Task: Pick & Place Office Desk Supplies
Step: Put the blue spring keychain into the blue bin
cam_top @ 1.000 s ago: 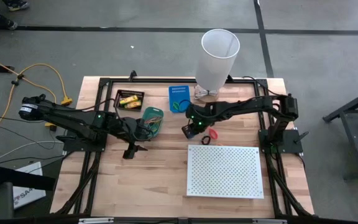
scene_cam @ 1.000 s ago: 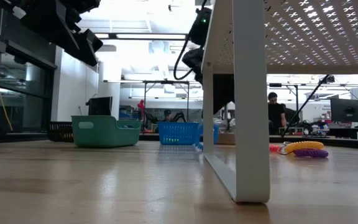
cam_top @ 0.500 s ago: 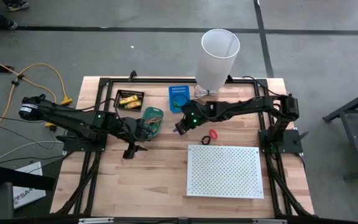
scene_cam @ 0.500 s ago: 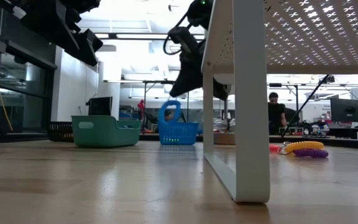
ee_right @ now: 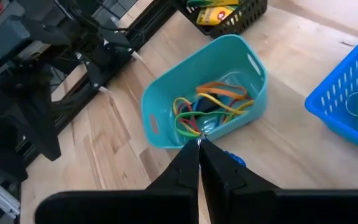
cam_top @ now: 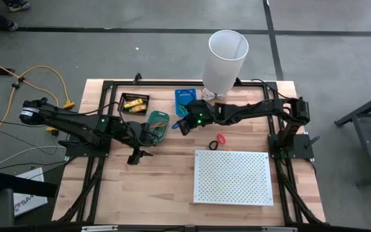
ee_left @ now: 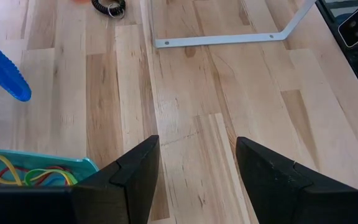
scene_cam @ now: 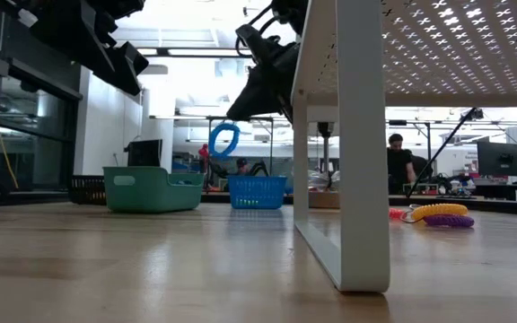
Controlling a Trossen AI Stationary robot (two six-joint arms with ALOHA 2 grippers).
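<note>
One blue coil loop [scene_cam: 224,140], three baskets [cam_top: 158,123]

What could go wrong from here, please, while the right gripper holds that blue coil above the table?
1. The blue coil loop dangles from the very tips of the shut right gripper; it could slip off and land on the table beside the teal bin instead of in a container.
2. The open left gripper waits close by that bin, so the arms might crowd each other there.
</note>
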